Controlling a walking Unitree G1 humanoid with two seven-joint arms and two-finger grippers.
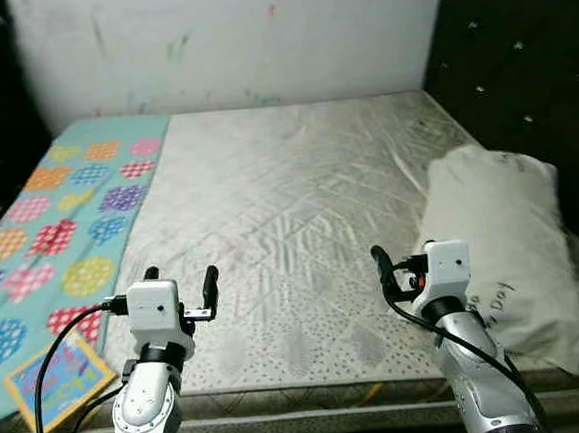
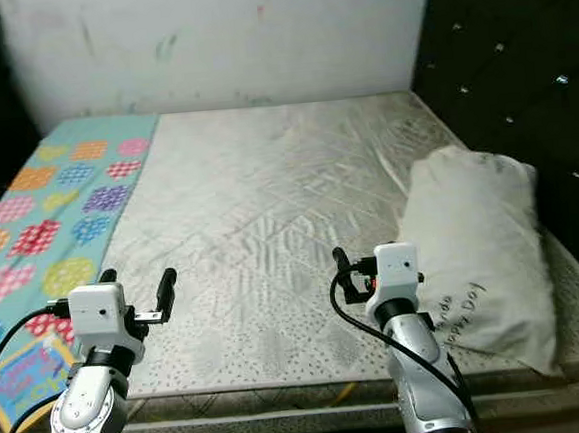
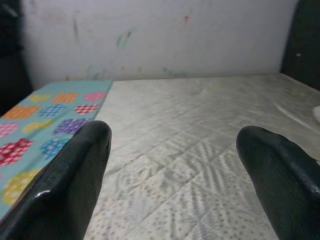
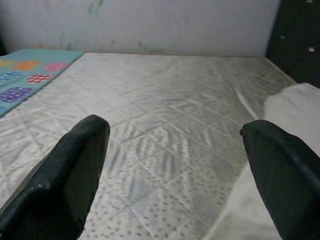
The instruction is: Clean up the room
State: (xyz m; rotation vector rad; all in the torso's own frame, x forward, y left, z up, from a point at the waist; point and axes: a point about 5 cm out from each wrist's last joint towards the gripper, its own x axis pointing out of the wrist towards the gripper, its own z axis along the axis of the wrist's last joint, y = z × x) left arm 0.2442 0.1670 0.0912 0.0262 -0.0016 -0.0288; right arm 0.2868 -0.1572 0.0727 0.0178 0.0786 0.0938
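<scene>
So the bed's half sorted at best. The bare quilted mattress [image 1: 291,236] has a white pillow [image 1: 503,250] lying along its right edge by the black tufted headboard [image 1: 529,67], and a teal polka-dot blanket [image 1: 59,225] spread down the left side. Nothing's been picked up yet as far as I can see. The left gripper [image 1: 182,287] and right gripper [image 2: 357,269] both hover over the near edge, fingers spread wide and empty. The pillow's long axis runs front to back, with the right gripper well above the mattress, off the pillow's left side. I'd guess that's first to go, blanket after
</scene>
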